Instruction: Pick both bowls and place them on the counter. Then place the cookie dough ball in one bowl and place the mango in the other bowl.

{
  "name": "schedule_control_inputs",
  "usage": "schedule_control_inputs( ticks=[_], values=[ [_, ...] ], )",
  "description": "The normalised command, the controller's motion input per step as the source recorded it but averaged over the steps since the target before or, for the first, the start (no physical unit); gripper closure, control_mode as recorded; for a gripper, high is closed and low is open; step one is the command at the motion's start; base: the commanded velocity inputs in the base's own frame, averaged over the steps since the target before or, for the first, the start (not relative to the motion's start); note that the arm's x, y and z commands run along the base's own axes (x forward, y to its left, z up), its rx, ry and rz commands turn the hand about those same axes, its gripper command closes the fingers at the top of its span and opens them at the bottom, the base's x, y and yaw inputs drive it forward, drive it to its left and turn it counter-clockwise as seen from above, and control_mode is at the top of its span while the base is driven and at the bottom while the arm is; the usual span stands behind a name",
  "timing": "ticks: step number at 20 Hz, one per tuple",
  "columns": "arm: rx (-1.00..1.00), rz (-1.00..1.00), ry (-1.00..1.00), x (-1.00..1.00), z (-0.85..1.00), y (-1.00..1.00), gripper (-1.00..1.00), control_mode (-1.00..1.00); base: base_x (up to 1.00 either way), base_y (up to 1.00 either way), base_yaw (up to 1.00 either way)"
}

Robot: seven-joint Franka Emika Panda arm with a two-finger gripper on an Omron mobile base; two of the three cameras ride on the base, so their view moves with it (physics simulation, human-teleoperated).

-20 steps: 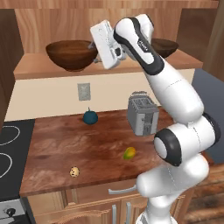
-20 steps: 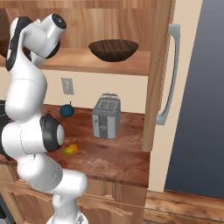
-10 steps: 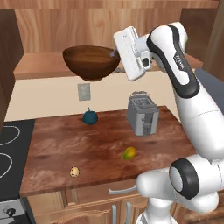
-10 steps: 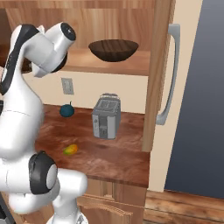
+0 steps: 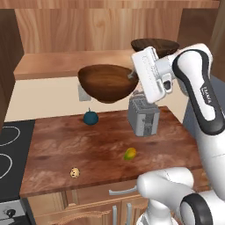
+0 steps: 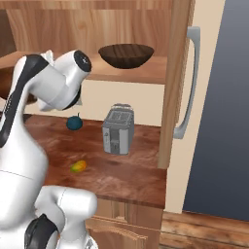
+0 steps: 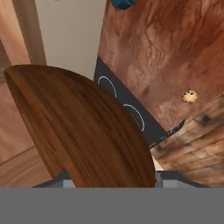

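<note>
**Big brown bowl up in the air**

The gripper (image 5: 132, 79) is grasping the reddish-brown bowl (image 5: 108, 82) by its rim. The bowl hangs in the air, in front of the pale wooden shelf (image 5: 66, 65) and high above the counter (image 5: 101, 140). It is deep and round, with smooth shiny wood and wavy grain lines. In the left base view we see its outside; I cannot tell if anything is in it.

The darker bowl (image 6: 126, 55) sits on the shelf. It is flatter. In the right base view its inside looks dark, and no fruit shows over its rim.

The counter is flat, reddish-brown and blotchy. On it lies the cookie dough ball (image 5: 75, 172), tiny, tan and dotted with dark specks, near the front edge. The mango (image 5: 129, 153) is a small yellow-green oval with an orange patch. It lies well apart from the ball, in front of the toaster (image 5: 143, 115). The toaster is a grey metal box with slots on top. A dark teal round fruit (image 5: 90, 117) with a little stem sits near the back wall. A black stove top (image 5: 11, 149) with white rings is beside the counter.
</note>
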Motion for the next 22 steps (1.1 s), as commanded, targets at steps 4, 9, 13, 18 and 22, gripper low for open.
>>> schedule_control_inputs(
  ticks=[4,9,13,18,22],
  values=[
    [0.00,0.00,0.05,-0.39,-0.81,-0.28,1.00,-1.00,0.00,0.00,0.00],
    [0.03,0.00,0.05,-0.07,-0.93,-0.10,1.00,-1.00,0.00,0.00,0.00],
    [0.01,0.00,0.01,0.41,-0.89,0.12,1.00,-1.00,0.00,0.00,0.00],
    [0.00,0.00,0.00,0.67,-0.79,0.26,1.00,-1.00,0.00,0.00,0.00],
    [0.00,0.02,0.11,0.82,-0.79,0.25,1.00,-1.00,0.00,0.00,0.00]
  ],
)
